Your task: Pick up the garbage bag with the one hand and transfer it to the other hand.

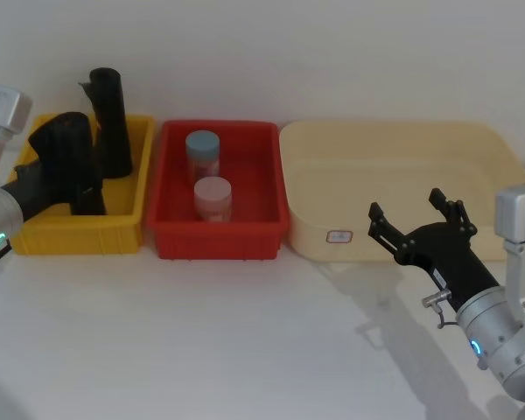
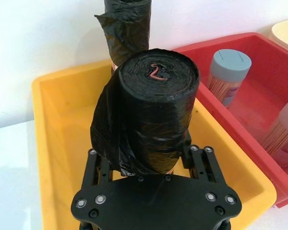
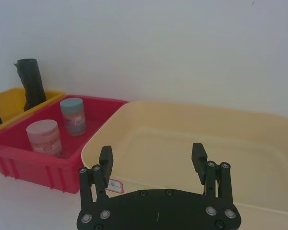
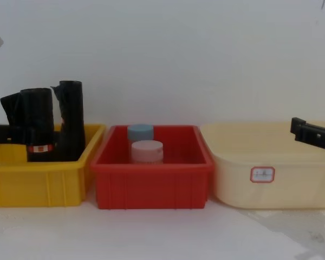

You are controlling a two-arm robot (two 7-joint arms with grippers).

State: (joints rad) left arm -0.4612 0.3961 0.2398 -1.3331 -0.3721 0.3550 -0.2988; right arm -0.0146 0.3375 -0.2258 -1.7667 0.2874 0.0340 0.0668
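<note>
The left gripper (image 2: 151, 155), the one with the teal ring on its wrist, is inside the yellow bin (image 1: 83, 236) with its fingers (image 2: 93, 160) closing around the lower part of the garbage bag (image 2: 151, 110), one on each side. The thick black roll stands nearly upright between them, its red-and-white label just above the bin's rim as seen from the chest view. I can't tell whether its base is touching the bin floor. Just beyond the gripper, at the back of the same bin, stands a slimmer black roll (image 1: 109, 122).

Further out from that gripper comes a red bin (image 1: 219, 241) holding a blue-lidded jar (image 1: 203, 153) and a pink-lidded jar (image 1: 213, 199), then a cream tub (image 1: 402, 127). The right gripper (image 1: 407, 206) hangs at the tub's near wall, well apart from the bag, fingers spread wide with nothing between them.

All three containers sit in a row on a white tabletop (image 1: 201, 332) against a plain white wall (image 1: 289, 52).
</note>
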